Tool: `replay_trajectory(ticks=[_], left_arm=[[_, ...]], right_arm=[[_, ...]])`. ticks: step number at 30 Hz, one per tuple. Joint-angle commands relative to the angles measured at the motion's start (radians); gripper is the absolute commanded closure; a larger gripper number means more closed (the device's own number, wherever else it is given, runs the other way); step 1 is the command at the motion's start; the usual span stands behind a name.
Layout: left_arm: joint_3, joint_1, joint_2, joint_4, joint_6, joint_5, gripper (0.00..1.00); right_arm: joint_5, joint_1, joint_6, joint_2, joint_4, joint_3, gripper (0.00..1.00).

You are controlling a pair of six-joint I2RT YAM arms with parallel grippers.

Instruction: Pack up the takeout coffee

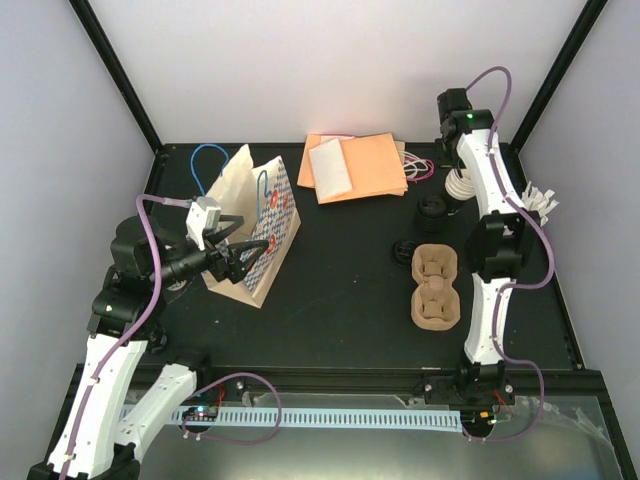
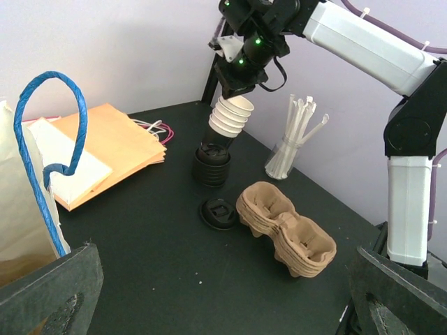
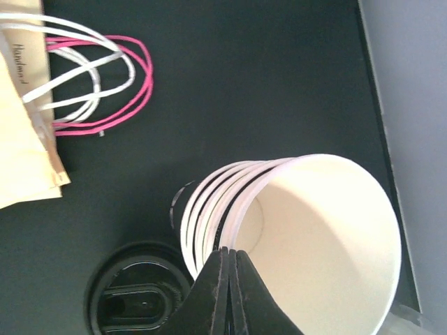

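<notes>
My right gripper [image 3: 230, 255] is shut on the near rim of the top cup [image 3: 328, 244] of a tilted stack of nested cream paper cups [image 2: 229, 116]. The stack leans over a black stack of lids [image 2: 211, 164] at the back right. One loose black lid [image 2: 218, 213] lies flat beside the brown pulp carrier [image 2: 286, 227]. The takeout coffee as a lidded cup is out of view. My left gripper [image 1: 240, 262] stands wide open beside the upright paper bag [image 1: 255, 215] with blue handles, holding nothing.
Flat orange bags with a white one on top [image 1: 355, 168] lie at the back centre, with pink and white handles [image 3: 91, 77]. A glass of white stirrers [image 2: 293, 143] stands near the right wall. Black frame posts mark the back corners.
</notes>
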Motion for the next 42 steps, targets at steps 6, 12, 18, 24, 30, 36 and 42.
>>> replay_trajectory(ticks=[6,12,18,24,30,36,42], left_arm=[[0.041,-0.006,-0.011,-0.025,0.028,0.000,0.01],[0.044,-0.006,-0.012,-0.023,0.027,0.001,0.01],[0.046,-0.007,-0.014,-0.025,0.028,0.003,0.01],[0.046,-0.006,-0.016,-0.027,0.031,0.002,0.01],[0.049,-0.007,-0.017,-0.031,0.034,0.000,0.01],[0.043,-0.006,-0.022,-0.030,0.034,-0.001,0.01],[0.041,-0.007,-0.027,-0.032,0.035,0.003,0.01]], right_arm=[[-0.046,0.028,-0.028,0.074,-0.038,0.101,0.88],[-0.049,0.028,-0.037,0.076,-0.042,0.088,0.79],[-0.077,0.028,-0.041,0.079,-0.040,0.083,0.81],[-0.092,0.028,-0.043,0.081,-0.045,0.081,0.88],[-0.042,0.027,-0.032,0.077,-0.067,0.080,0.99],[0.077,0.029,-0.021,0.043,-0.076,0.053,0.99],[0.213,0.030,0.012,0.041,-0.108,0.039,0.99]])
